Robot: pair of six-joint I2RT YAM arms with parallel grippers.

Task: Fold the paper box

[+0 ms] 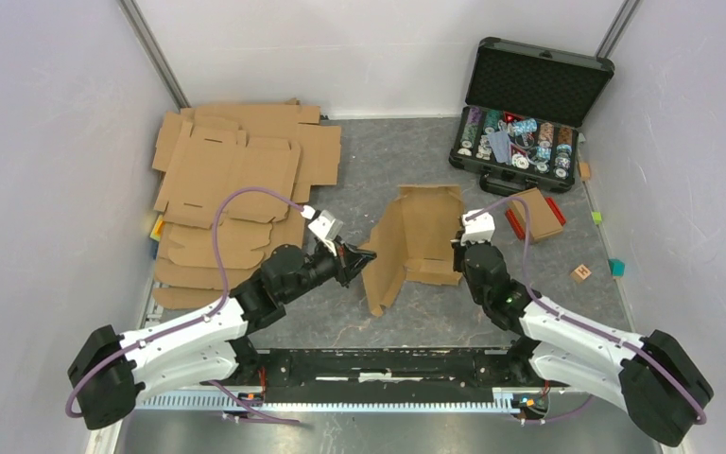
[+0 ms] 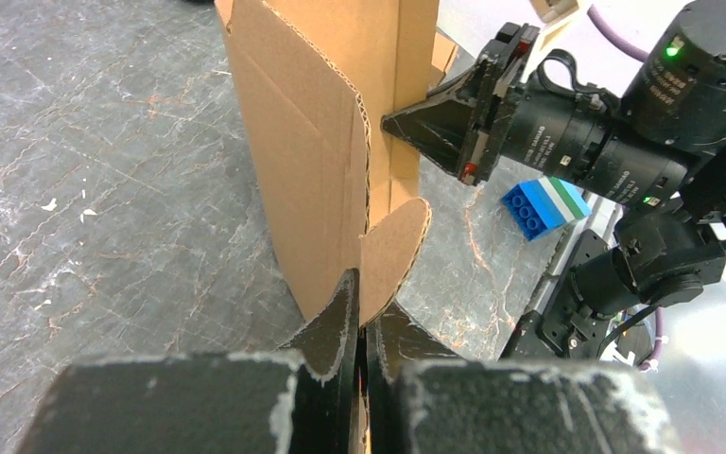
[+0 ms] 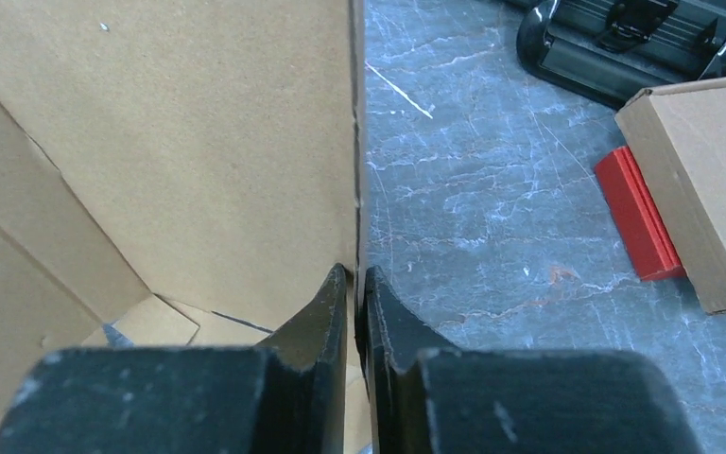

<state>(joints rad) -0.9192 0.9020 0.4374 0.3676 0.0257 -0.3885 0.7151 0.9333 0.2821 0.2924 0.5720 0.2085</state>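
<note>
Tabletop (image 1: 359, 161) — paper box (image 1: 418, 236) edges in jaws

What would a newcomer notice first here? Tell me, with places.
Mid-table, the half-folded paper box stands up, pinched on its left edge by the left gripper and its right by the right gripper. Far right, an open black case of poker chips; far left, a stack of flat cardboard blanks.

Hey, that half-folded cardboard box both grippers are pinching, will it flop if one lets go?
The paper box looks like thin corrugated board: probably light, stiff across panels, hinging at creases. Its walls stand while the left gripper and right gripper pinch edges; released, they would likely sag open.
</note>
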